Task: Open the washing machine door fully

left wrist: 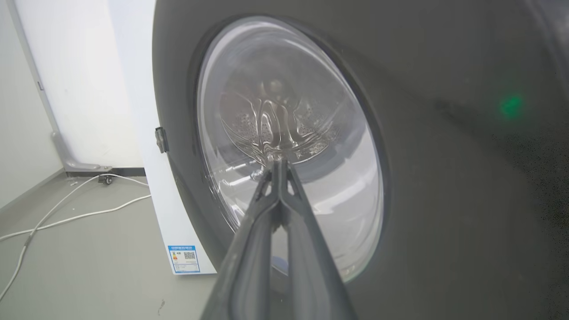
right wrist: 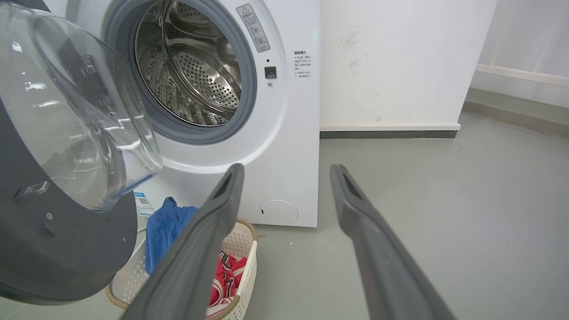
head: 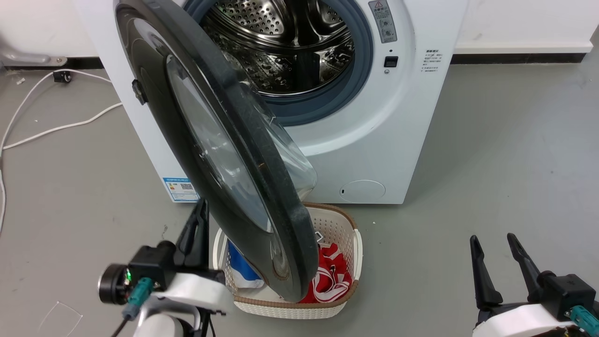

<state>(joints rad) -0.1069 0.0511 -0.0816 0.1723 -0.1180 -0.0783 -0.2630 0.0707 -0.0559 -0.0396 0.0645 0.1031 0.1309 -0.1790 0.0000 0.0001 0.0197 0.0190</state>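
Left gripper (left wrist: 278, 165), fingers together, faces the washing machine door (left wrist: 444, 200).

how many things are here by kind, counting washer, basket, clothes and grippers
washer: 1
basket: 1
clothes: 2, blue cloth and red cloth
grippers: 2, left gripper and right gripper
total: 6
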